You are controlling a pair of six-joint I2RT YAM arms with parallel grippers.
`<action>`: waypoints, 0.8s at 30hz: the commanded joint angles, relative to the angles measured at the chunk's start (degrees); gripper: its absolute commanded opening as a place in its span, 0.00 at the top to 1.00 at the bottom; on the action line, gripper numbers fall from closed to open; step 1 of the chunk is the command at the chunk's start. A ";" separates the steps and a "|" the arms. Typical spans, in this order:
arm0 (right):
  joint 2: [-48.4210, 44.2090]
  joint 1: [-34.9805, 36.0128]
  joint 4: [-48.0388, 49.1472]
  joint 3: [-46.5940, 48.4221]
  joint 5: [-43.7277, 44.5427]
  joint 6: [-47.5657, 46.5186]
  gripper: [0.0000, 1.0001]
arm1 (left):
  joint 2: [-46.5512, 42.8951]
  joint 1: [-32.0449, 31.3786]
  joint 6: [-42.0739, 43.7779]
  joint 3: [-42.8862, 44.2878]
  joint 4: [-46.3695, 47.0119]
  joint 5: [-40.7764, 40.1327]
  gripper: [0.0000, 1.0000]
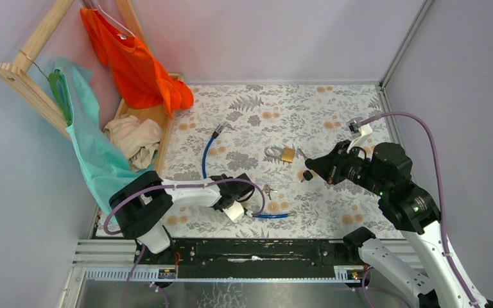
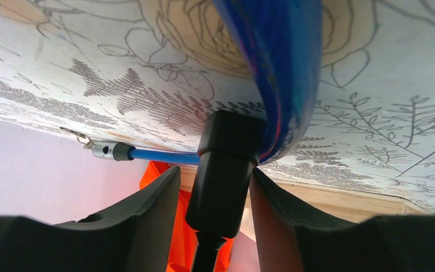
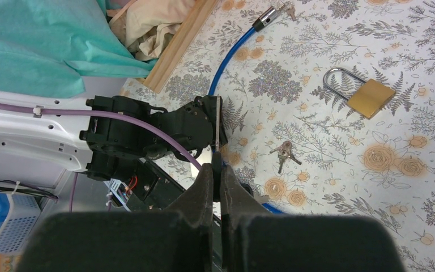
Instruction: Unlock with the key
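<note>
The key (image 1: 307, 174) shows its black head pinched in my right gripper (image 1: 309, 173), held above the mat to the right of centre. In the right wrist view the fingers (image 3: 204, 187) are shut on that thin black head (image 3: 217, 169). A brass padlock (image 1: 287, 154) (image 3: 371, 97) lies flat just beyond it. My left gripper (image 1: 239, 187) is low at the near left. Its jaws (image 2: 215, 207) stand open around the black end piece (image 2: 224, 170) of a blue cable lock (image 1: 206, 157). The right finger (image 2: 277, 221) touches that piece, while a small gap remains at the left finger.
A bunch of small silver keys (image 1: 269, 189) (image 3: 284, 152) lies between the two grippers. The blue cable (image 3: 226, 56) curves toward the back. At the left stand a wooden rack (image 1: 29, 83), an orange garment (image 1: 141, 64), a teal cloth (image 1: 93, 144) and beige cloth (image 1: 131, 138).
</note>
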 commanded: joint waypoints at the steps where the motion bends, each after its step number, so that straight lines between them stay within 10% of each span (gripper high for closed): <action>1: -0.50 -0.17 3.17 1.19 -1.54 0.62 1.00 | 1.07 -0.86 -4.32 1.90 2.21 -2.92 0.43; 24: -1.28 -0.14 3.44 0.64 -2.13 1.12 1.00 | 5.29 -1.18 -13.63 10.33 -8.14 -0.82 0.23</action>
